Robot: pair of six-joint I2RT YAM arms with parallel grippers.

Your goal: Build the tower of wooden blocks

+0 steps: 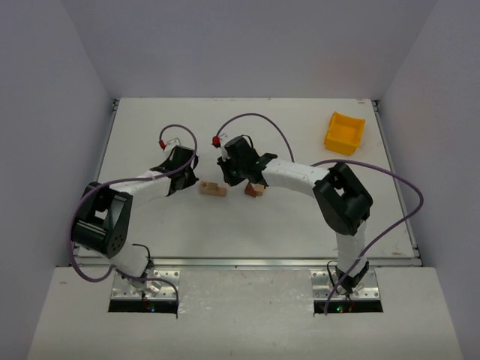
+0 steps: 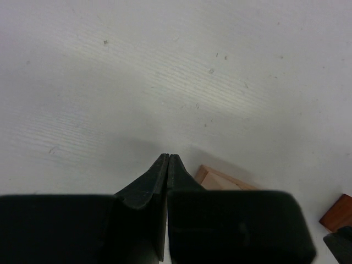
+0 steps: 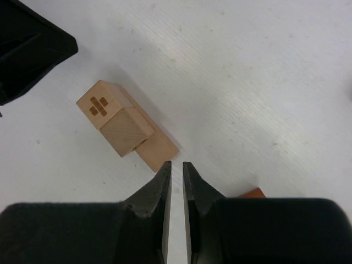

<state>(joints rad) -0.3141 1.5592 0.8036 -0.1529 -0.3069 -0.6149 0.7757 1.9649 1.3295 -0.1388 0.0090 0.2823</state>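
The wood block tower's pieces lie mid-table. A pale tan cluster (image 1: 212, 189) is one cube on a flat bar; in the right wrist view I see a cross-marked cube (image 3: 100, 104), its plain side (image 3: 126, 132) and the bar (image 3: 159, 149). A reddish-brown block (image 1: 255, 190) lies apart to its right, and its corner shows in the right wrist view (image 3: 253, 192). My left gripper (image 1: 189, 182) (image 2: 168, 157) is shut and empty, just left of the cluster (image 2: 223, 180). My right gripper (image 1: 234, 180) (image 3: 176, 164) is nearly shut and empty, low between cluster and reddish block (image 2: 338, 212).
A yellow plastic bin (image 1: 343, 133) stands at the back right. White walls enclose the table on three sides. The left gripper's black body (image 3: 27, 44) shows at the top left of the right wrist view, close to the cluster.
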